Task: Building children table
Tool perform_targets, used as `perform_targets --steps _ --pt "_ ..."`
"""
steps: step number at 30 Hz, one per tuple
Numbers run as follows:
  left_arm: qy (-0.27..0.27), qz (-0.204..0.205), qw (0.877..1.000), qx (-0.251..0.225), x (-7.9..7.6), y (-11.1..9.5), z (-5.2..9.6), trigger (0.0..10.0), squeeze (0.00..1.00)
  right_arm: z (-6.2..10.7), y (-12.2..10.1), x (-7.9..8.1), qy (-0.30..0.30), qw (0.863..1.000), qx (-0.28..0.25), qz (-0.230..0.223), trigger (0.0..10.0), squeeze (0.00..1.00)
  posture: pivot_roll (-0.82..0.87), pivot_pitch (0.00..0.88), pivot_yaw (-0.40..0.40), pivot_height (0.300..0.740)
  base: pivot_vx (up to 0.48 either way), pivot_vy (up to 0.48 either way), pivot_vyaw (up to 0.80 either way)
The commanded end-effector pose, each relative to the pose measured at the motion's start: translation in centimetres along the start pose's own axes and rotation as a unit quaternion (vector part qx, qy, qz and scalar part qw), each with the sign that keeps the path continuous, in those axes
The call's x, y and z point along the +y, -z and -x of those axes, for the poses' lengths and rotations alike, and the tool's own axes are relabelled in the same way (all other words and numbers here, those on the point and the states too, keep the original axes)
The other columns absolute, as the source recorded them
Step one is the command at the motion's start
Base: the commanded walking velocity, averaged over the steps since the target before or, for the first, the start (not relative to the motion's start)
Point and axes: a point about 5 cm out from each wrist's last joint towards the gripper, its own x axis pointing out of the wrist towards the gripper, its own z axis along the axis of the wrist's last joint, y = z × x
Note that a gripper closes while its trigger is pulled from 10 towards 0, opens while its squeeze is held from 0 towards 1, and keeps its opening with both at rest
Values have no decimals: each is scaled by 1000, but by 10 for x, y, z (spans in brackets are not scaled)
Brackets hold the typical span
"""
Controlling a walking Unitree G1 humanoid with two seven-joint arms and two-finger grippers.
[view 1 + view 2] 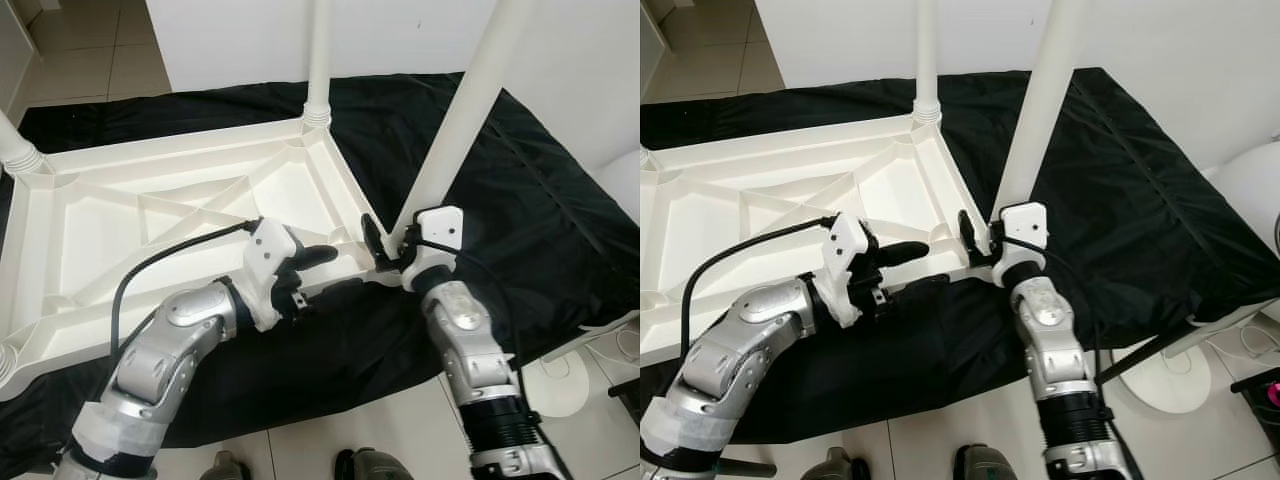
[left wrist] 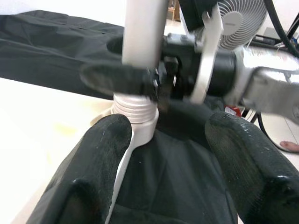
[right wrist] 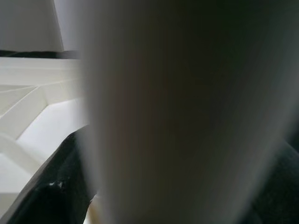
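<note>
Tabletop (image 1: 150, 215) inverted on black cloth (image 1: 520, 200) | right tool (image 1: 392, 243) clamped on leg (image 1: 460, 120) at near corner | left tool (image 1: 315, 262) fingers apart, just beside corner

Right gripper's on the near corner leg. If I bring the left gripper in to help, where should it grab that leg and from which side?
Probably low on the leg, just above the ribbed collar, where the right gripper clamps it. The left gripper hangs open beside that corner of the upturned tabletop, so come in level from the robot's left.
</note>
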Motion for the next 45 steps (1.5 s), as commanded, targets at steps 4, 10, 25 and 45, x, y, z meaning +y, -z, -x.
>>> perform_targets --steps 4,10,25,45 --pt "-4 2 1000 16 -9 6 -6 10000 0 1 3 -11 -30 1000 5 0 10000 0 -62 89 -11 740 0 0 0" --pt "-21 -1 1000 19 -12 8 -13 10000 0 0 3 -20 -71 997 12 11 10000 0 -59 92 -9 740 0 0 0" --pt "-37 -2 999 24 -11 6 -19 10000 0 -10 8 -24 -235 970 46 38 4784 0 -58 99 0 740 0 0 0" --pt "-37 -14 999 22 -14 0 -23 10000 0 -16 33 -29 -225 966 120 49 10000 0 -50 93 -5 740 0 0 0"
